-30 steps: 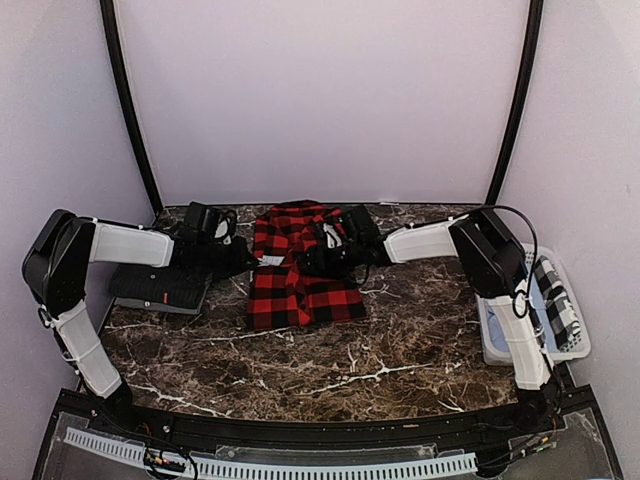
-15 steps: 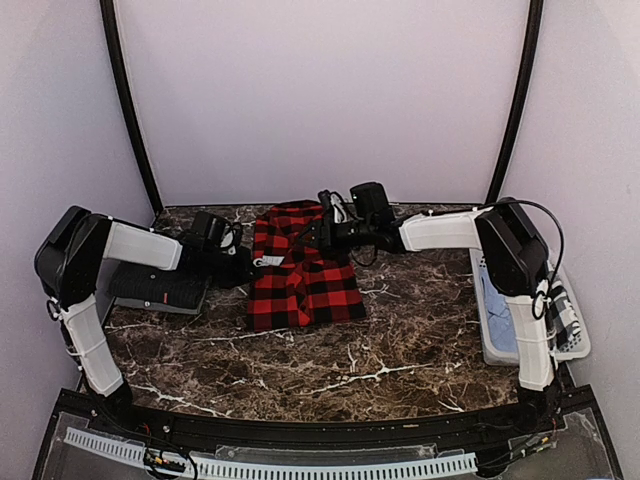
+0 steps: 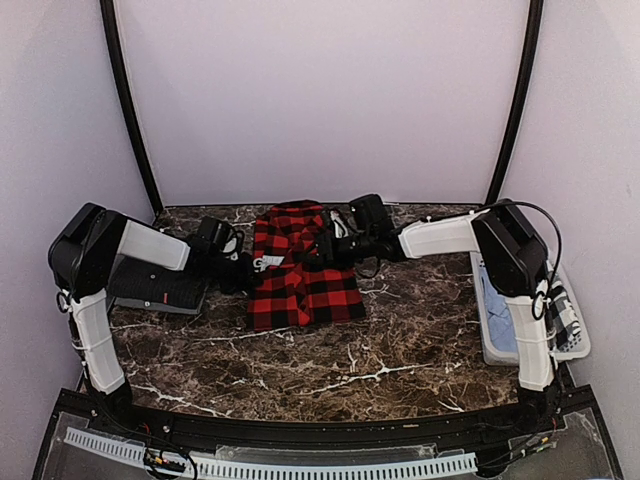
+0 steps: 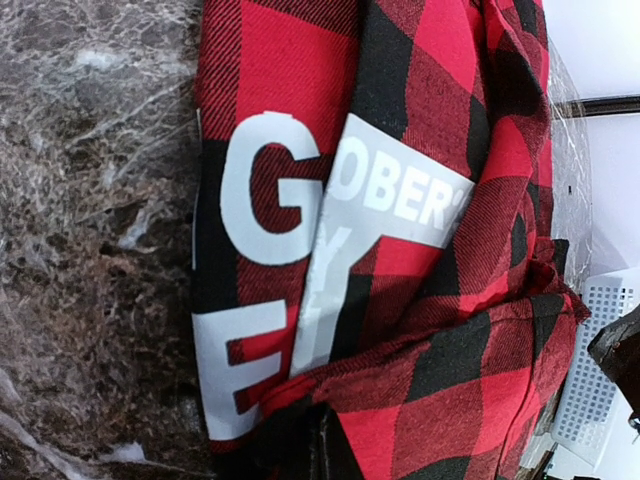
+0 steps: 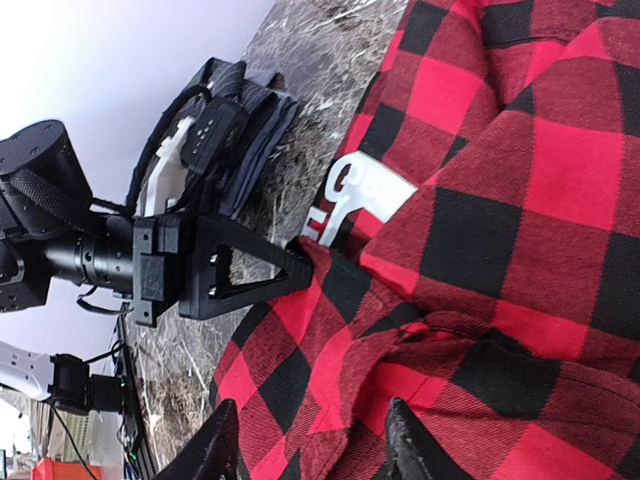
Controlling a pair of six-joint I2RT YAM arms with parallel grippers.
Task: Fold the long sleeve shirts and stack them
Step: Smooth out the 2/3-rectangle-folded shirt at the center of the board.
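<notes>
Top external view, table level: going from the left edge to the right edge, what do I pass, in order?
dark folded shirt → left gripper → red-and-black flannel → white basket. The right gripper overlaps the flannel, so it is left out.

Soft, even light filled the overhead view: the pale lilac walls (image 3: 320,100) were bright, and the dark brown white-veined marble bench (image 3: 400,350) carried only faint shadows. In the left wrist view the red-and-black buffalo-check flannel shirt (image 4: 430,90) was sharp and the bench at 9 o'clock was blurred. The right wrist view washed out at 11 o'clock.
</notes>
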